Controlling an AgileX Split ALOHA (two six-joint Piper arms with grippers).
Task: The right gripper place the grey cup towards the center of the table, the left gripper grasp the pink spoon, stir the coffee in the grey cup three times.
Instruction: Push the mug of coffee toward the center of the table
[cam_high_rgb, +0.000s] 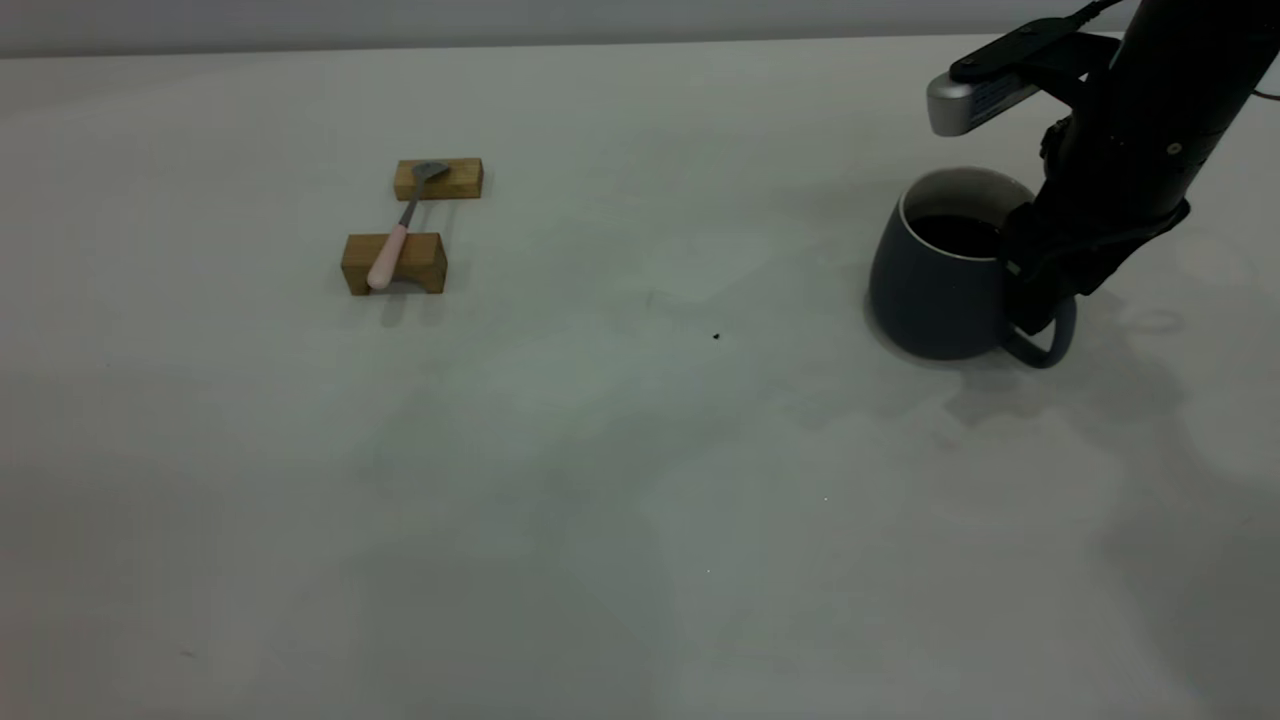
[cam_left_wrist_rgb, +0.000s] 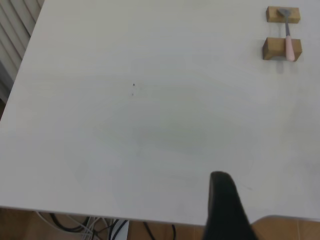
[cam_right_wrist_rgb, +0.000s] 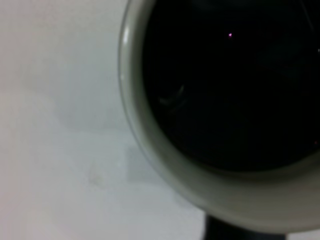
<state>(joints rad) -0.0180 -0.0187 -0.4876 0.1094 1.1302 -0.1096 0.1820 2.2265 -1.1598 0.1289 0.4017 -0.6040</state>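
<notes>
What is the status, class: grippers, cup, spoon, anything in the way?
Right gripper at grey cup handle, far right. Left gripper parked off table edge. Pink spoon rests across two wooden blocks. Path to center clear.

The black right arm came down from the upper right of the exterior frame, its silver-grey wrist camera housing (cam_high_rgb: 975, 100) jutting left. Its black right gripper (cam_high_rgb: 1040, 275) hung low at the right side; its fingers' spread was hidden. One dark finger of the left gripper (cam_left_wrist_rgb: 226, 207) showed at the lower edge of the left wrist frame.
</notes>
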